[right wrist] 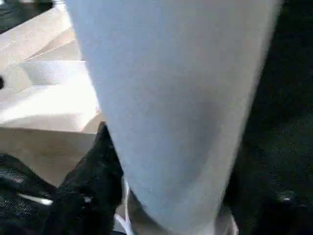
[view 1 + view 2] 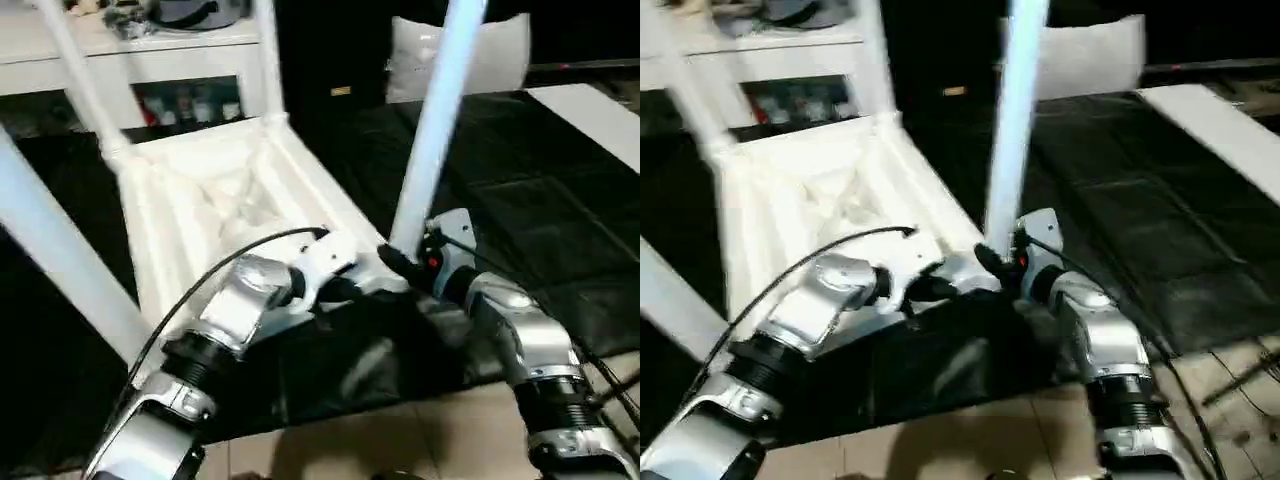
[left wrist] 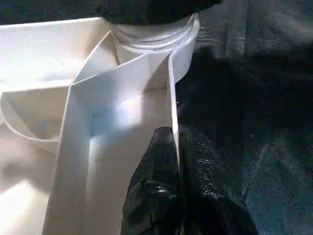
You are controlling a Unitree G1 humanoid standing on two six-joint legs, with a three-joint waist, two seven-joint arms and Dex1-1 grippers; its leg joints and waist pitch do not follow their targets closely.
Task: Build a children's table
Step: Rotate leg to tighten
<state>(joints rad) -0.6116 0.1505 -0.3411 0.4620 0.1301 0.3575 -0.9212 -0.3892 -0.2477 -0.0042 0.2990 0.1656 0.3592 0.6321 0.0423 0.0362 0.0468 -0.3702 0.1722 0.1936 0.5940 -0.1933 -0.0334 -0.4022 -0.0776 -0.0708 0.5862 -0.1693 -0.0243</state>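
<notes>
A: Top (image 2: 215, 205) lies ribbed side up on the dark mat (image 2: 560, 230), straight ahead of both grippers. Where's the left gripper (image 2: 345, 290)?

B: At the top's near corner. Its black fingers (image 3: 161, 196) pinch the thin side wall, one pad inside, one outside, pressed onto the plastic. The round corner socket (image 3: 156, 36) sits just beyond the fingertips.

A: And the right gripper (image 2: 405, 262)?

B: Just beside the left one, touching range. Its fingers (image 1: 98, 171) clamp the base of a leg (image 2: 435, 120), one on each side of the tube. That leg rises steeply from the gripper and runs out of the frame.

A: Leg seated?

B: Its foot is at the socket beside the left gripper; depth of seating I cannot tell.

A: Other legs?

B: Two stand in the far corners, well beyond the grippers: far left leg (image 2: 75, 80), far right leg (image 2: 268, 60). A fourth leg (image 2: 60, 255) slants off to the left of the left gripper.

A: Background?

B: White cabinet (image 2: 120, 55) behind the top, pale tile floor (image 2: 400, 440) under the forearms
</notes>
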